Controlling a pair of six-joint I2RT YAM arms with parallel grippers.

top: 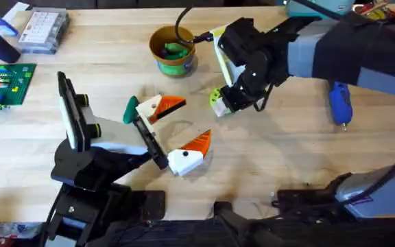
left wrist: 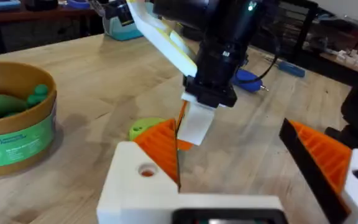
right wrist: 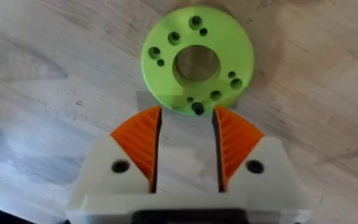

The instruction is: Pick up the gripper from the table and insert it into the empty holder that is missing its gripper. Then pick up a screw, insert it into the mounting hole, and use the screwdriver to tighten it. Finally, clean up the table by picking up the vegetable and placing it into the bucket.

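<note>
Two end effectors over light wood surface (top: 286, 137). Right end effector (top: 218, 101) reaching in from the right, pointed down at lime-green disc (right wrist: 196, 59), fingers (right wrist: 140, 140) spread with a clear gap, tips just at the disc's near edge, not pinching it. Disc flat on surface, round with a central hole and small holes around it; in left wrist view partly hidden behind an orange pad, at (left wrist: 143, 128). Left end effector (top: 177, 134) near surface centre, white fingers with orange ribbed pads spread wide, nothing between them; one orange pad (left wrist: 161, 149) close in left wrist view, other pad (left wrist: 322, 152) well apart. Bucket (top: 173, 49) upright near far edge, beyond and to the left of right end effector, yellow rim, green band, dark green pieces (top: 175, 49) inside; also at (left wrist: 17, 118). Screwdriver (top: 339, 103) lying flat toward right side, blue handle, metal tip pointing toward near edge, well apart from disc. Clear compartment box (top: 44, 30) at far left corner. Green brick plate (top: 4, 86) at left edge, near side of box.
</note>
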